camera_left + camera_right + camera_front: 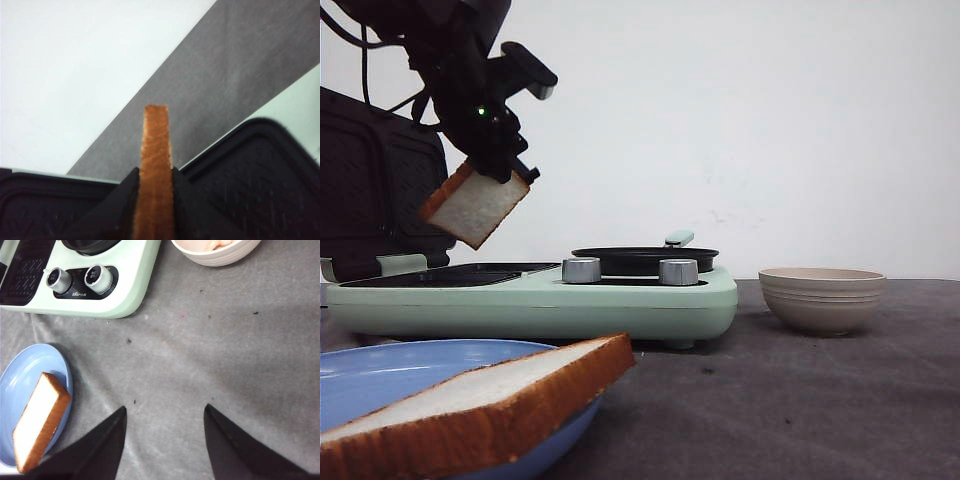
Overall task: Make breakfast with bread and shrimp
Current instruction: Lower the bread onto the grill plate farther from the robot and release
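The left gripper (505, 165) grips one bread slice (475, 206) above the griddle plate (445, 274), tilted corner-down. The second slice (470, 405) lies flat on the blue plate (380, 365). The right gripper (165, 432) jaws stand open.

Counted: two square white bread slices with brown crust (475, 205) (470, 410); one round blue plate (20, 375); one beige ribbed bowl (822, 298); one mint-green breakfast appliance (535, 300) carrying two silver knobs (581, 270) (678, 271); one black round pan (642, 259).
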Controlling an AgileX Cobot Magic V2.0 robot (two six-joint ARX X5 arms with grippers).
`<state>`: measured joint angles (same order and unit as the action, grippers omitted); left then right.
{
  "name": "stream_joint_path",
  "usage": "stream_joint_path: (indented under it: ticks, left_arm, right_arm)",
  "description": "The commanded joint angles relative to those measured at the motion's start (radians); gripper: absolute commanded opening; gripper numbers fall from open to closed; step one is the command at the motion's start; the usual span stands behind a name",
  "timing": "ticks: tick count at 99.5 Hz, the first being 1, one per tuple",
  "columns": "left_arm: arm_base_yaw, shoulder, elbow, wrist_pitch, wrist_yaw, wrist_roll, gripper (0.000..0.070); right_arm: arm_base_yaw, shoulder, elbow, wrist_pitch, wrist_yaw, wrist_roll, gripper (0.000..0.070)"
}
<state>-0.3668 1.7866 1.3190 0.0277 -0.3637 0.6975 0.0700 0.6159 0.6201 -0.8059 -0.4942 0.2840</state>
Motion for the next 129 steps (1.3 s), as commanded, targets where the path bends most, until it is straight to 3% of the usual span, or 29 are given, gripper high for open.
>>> stream_joint_path:
  ticks: [1,85,93,111,124,129]
  left_arm:
    - [-0.004,0.023,0.025,0.01,-0.006,0.024,0.0003]
    - [-0.004,0.09,0.025,0.01,-0.005,0.022,0.0008]
    - [-0.004,0.09,0.025,0.01,-0.005,0.018,0.0091]
    - [-0.008,0.09,0.025,0.01,-0.002,0.014,0.0361]
    - [-0.011,0.09,0.025,0.01,-0.001,-0.01,0.0478]
    - [-0.013,0.09,0.025,0.01,0.002,-0.021,0.0487]
  right_arm:
    - [0.0,0.003,0.016,-0.002,0.001,-0.016,0.0301]
    - [0.0,0.003,0.016,-0.01,0.001,-0.031,0.0301]
    - [0.0,0.003,0.016,-0.01,0.001,-0.031,0.03]
    - [0.0,0.003,0.016,-0.01,0.001,-0.031,0.0301]
    - [0.0,0.003,0.016,-0.01,0.002,-0.031,0.03]
    - [0.0,0.003,0.016,-0.01,0.002,-0.031,0.0301]
